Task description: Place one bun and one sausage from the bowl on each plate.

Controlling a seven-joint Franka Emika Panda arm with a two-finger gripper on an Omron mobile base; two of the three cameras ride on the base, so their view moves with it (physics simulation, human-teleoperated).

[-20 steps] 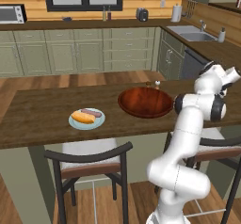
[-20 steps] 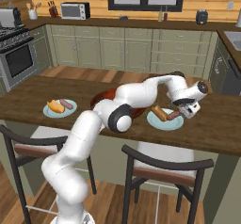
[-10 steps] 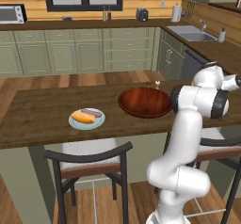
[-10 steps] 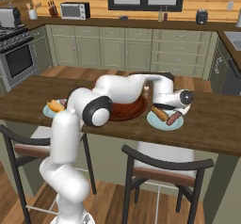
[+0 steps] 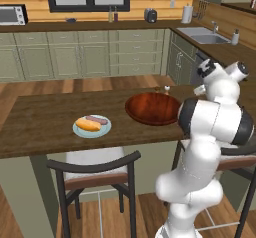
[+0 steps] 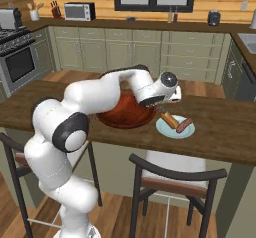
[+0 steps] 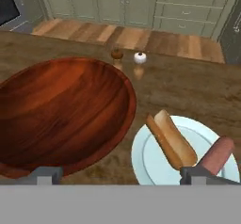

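Where dark wood counter (image 6: 225, 134) spans green-cabinet kitchen, bowl (image 7: 56, 110) empty, tool (image 7: 120, 175) fingers apart

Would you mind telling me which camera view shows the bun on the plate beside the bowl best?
The hand view: the bun lies large and unobstructed on the plate, its split side clear. The right base view shows it small, beside the sausage.

Arm bent forward, wrist angled down, pincer (image 7: 120, 176) fingers spread apart, empty.
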